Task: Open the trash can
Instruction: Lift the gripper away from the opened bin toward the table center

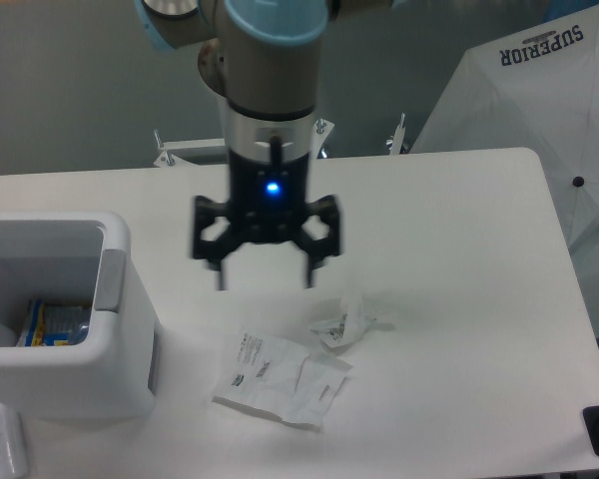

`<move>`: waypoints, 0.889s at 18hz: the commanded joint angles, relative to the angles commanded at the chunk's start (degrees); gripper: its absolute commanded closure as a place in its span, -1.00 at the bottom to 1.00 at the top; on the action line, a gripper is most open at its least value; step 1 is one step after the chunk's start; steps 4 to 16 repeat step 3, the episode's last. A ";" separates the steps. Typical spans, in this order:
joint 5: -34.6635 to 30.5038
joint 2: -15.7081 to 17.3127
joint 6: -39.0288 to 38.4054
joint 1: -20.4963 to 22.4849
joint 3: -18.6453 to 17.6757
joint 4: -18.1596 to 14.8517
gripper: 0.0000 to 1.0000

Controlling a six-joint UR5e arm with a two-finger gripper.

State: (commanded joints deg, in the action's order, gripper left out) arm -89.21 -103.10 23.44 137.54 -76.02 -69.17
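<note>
White table carries everything; the boxy white plastic trash can sits at its left edge, already open-topped. My pincer hangs to the can's right, well apart, fingers spread, holding nothing.

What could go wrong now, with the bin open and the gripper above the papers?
The open black two-finger gripper hangs above the flat white printed paper and the crumpled white wrapper; if it drops lower, it may push them aside rather than grasp them. The large boxy white plastic trash can stands open near the table's front edge, so a sideways bump from the arm could shift it.
</note>
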 joint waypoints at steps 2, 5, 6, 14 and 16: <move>-0.35 0.00 3.26 1.76 -0.26 0.00 -1.00; -0.27 0.00 4.23 2.73 -0.44 0.00 -1.00; -0.27 0.00 4.23 2.73 -0.44 0.00 -1.00; -0.27 0.00 4.23 2.73 -0.44 0.00 -1.00; -0.27 0.00 4.23 2.73 -0.44 0.00 -1.00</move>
